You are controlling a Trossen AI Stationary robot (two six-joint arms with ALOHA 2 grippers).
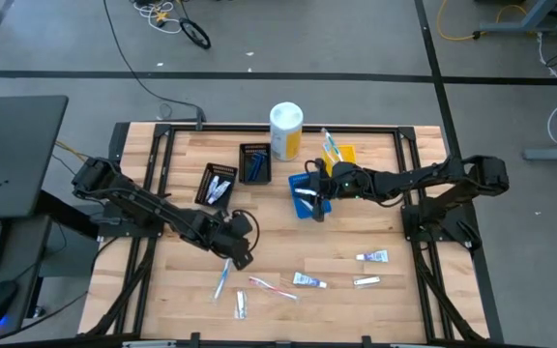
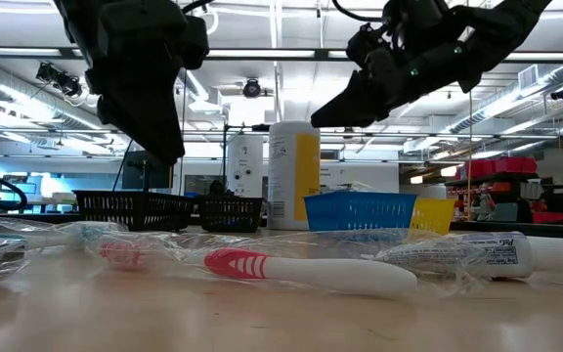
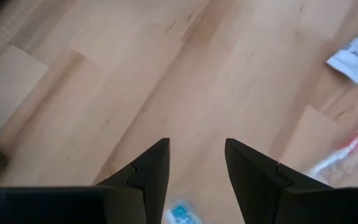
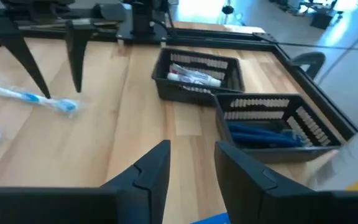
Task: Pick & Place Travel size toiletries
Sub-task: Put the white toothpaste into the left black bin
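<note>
Several travel size toiletries lie flat on the near half of the wooden table: a light-blue toothbrush [image 1: 222, 280], a pink toothbrush [image 1: 272, 287] [image 2: 291, 269] and small white tubes [image 1: 309, 280] [image 1: 372, 256]. My left gripper [image 1: 243, 256] [image 3: 197, 168] hangs open just above the light-blue toothbrush, nothing between its fingers. My right gripper [image 1: 314, 205] [image 4: 192, 165] stands open over the blue tray [image 1: 307, 193] [image 2: 360, 210], fingers empty. A white item lies in that tray.
Two black trays [image 1: 217, 184] [image 1: 254, 162] hold white tubes and blue razors. A yellow tray [image 1: 344, 155] holds a toothbrush. A white-and-yellow canister [image 1: 285, 130] stands at the far edge. The bare wood between the trays and the loose items is free.
</note>
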